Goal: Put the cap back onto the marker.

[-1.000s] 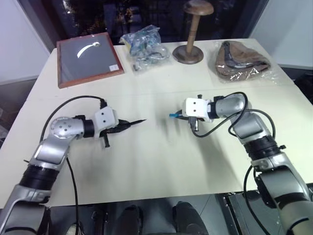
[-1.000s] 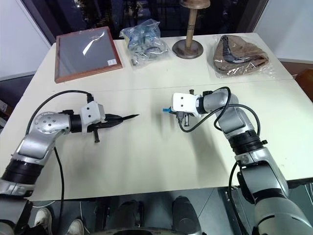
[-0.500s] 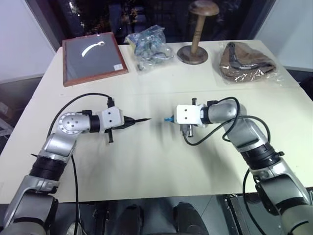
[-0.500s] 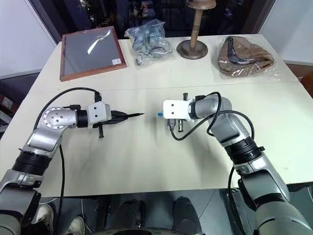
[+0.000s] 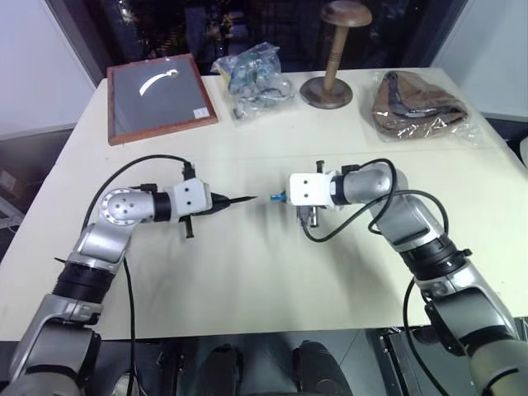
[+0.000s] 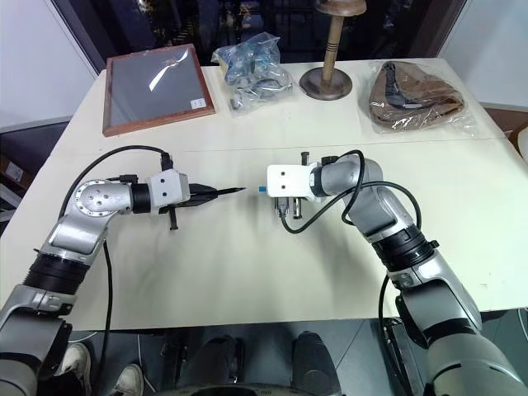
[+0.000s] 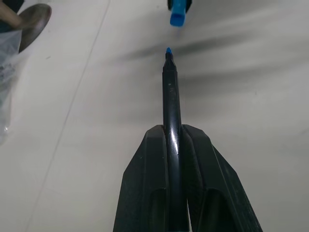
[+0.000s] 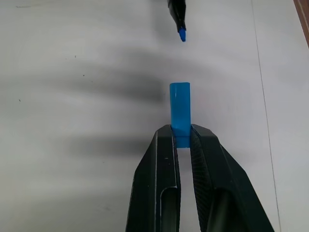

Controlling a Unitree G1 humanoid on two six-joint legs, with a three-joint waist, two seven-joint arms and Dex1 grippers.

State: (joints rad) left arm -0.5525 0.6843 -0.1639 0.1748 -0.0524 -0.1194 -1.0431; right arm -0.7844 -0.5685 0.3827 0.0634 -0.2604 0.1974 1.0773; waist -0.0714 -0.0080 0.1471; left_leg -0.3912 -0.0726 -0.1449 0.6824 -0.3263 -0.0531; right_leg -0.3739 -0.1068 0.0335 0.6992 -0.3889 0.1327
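Blue cap (image 8: 179, 107) pinched between right fingers (image 8: 159, 164), near marker (image 7: 171, 101) tip

one marker (image 5: 235, 200), one cap (image 5: 276, 198), two bags (image 5: 252, 73), one frame (image 5: 159, 96), one wooden stand (image 5: 331, 58).

glossy black plastic marker (image 7: 171, 111), smooth blue plastic cap (image 8: 179, 113), matt black ribbed fingers (image 8: 212, 188), matt off-white table (image 5: 264, 272), turned wood stand (image 5: 331, 58), wood-framed tray (image 5: 160, 95) with dark, probably glass face, crinkly clear plastic bags (image 5: 252, 70)
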